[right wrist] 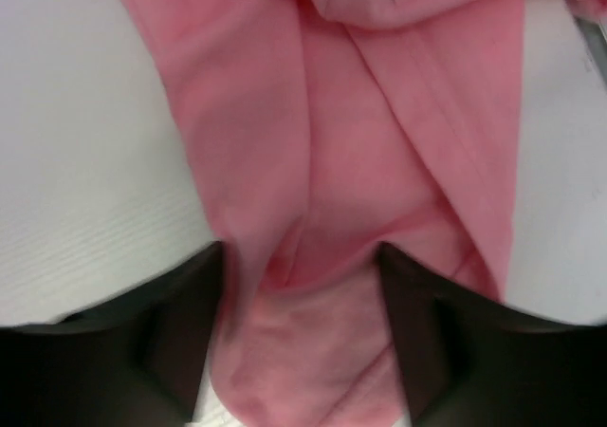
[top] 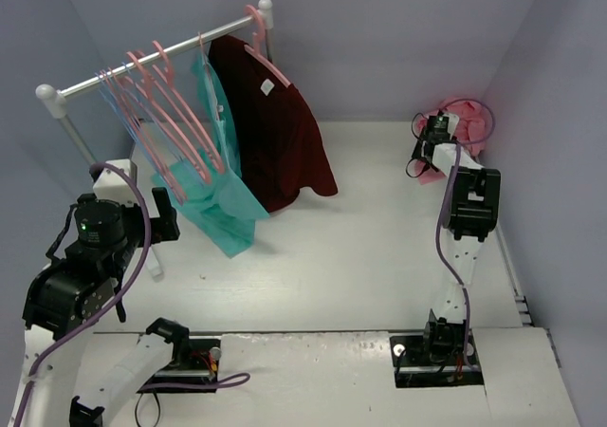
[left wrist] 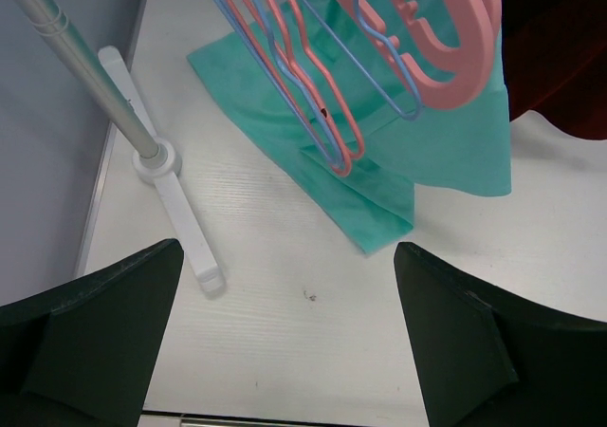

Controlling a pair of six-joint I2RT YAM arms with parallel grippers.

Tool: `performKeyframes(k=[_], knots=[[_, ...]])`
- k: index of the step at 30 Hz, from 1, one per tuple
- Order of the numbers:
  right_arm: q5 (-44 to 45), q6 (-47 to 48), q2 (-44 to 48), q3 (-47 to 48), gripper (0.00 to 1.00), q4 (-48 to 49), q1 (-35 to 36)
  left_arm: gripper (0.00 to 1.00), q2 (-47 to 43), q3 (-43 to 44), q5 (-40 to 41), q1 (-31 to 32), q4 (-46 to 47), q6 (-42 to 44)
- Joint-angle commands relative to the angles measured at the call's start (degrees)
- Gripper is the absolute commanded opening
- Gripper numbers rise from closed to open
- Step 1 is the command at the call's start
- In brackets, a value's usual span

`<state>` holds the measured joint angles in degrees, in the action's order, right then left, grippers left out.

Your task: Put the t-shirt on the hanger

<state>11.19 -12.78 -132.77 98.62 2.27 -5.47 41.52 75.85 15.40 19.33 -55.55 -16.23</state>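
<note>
The salmon-pink t-shirt [top: 465,123] lies crumpled in the far right corner of the table. My right gripper [top: 427,157] is down on its near edge. In the right wrist view the shirt [right wrist: 351,142] fills the middle of the frame. A thick fold of it bulges between the jaws of my right gripper [right wrist: 302,342], which stand apart on either side and touch the cloth. Thin light-blue hangers [top: 116,100] hang among pink ones at the left of the rail, and one shows in the left wrist view [left wrist: 410,114]. My left gripper [left wrist: 289,351] is open and empty above the table, below the hangers.
A white rail [top: 152,57] on a stand with a foot [left wrist: 180,218] holds several pink hangers [top: 166,114], a teal shirt [top: 223,194] and a dark maroon shirt [top: 280,133]. Walls close in the table on the left, back and right.
</note>
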Motion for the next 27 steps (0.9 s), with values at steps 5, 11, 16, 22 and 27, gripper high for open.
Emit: performKeyframes(k=[5,11,16,22,27], knots=[[-9.7,5.7,5.2,0.6,0.0,-0.3,-1.3,0.88,2.1,2.9,-1.1,0.0,1.7,0.0],[-10.3,14.4,25.8,4.7,0.0,-2.4,1.4,0.83,5.1,9.4,-1.8,0.0,1.8,2.3],[-14.4,15.0,44.0,2.0,0.0,-5.3,5.1,0.82,6.4,13.1,-3.6,0.1,2.0,2.3],[-11.4,6.9,60.5,-20.7,0.0,-5.0,22.0,0.82,6.6,12.9,-6.3,0.2,2.2,1.0],[-6.4,-2.6,67.6,-38.0,0.08,-4.2,35.7,0.82,5.8,11.2,-9.2,0.4,2.2,-1.2]])
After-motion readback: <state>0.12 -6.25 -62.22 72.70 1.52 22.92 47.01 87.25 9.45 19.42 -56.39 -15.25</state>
